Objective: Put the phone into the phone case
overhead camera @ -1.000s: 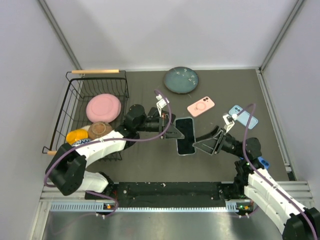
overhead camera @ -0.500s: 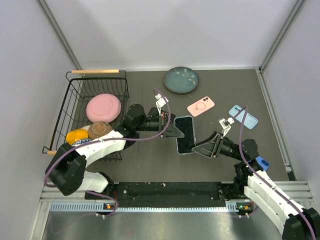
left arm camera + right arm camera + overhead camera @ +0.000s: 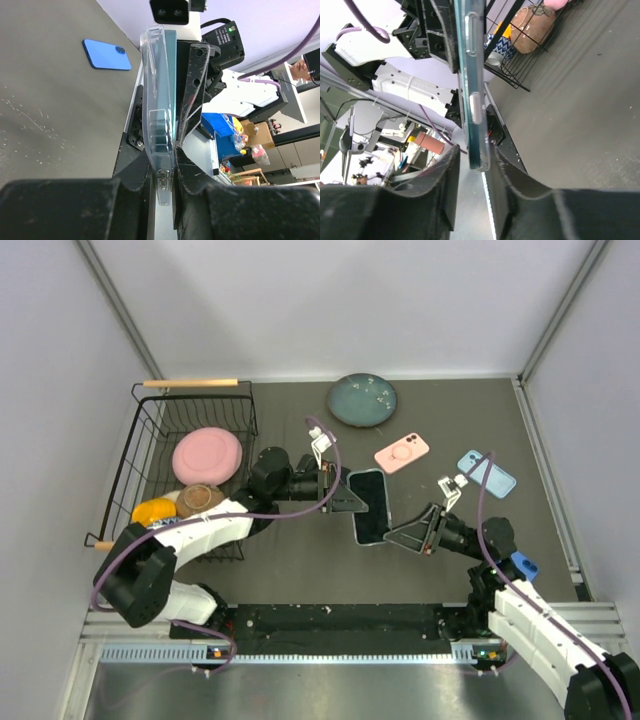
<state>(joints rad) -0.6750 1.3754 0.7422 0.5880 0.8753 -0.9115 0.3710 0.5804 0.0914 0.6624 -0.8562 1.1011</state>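
Overhead: the phone (image 3: 370, 508) is over the counter (image 3: 300, 580), long axis pointing away, with the left hand (image 3: 350, 498) at its left edge and the right hand (image 3: 402, 534) at its right edge. Left wrist: hand clamps phone inside clear phone case (image 3: 152, 100). Right wrist: hand straddles its edge, grip unclear.

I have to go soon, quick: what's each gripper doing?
Left gripper: shut on the phone.
Right gripper: straddles the phone; grip cannot be told.

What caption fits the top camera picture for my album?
Left end effector grips the phone and clear case; right end effector straddles their right edge.
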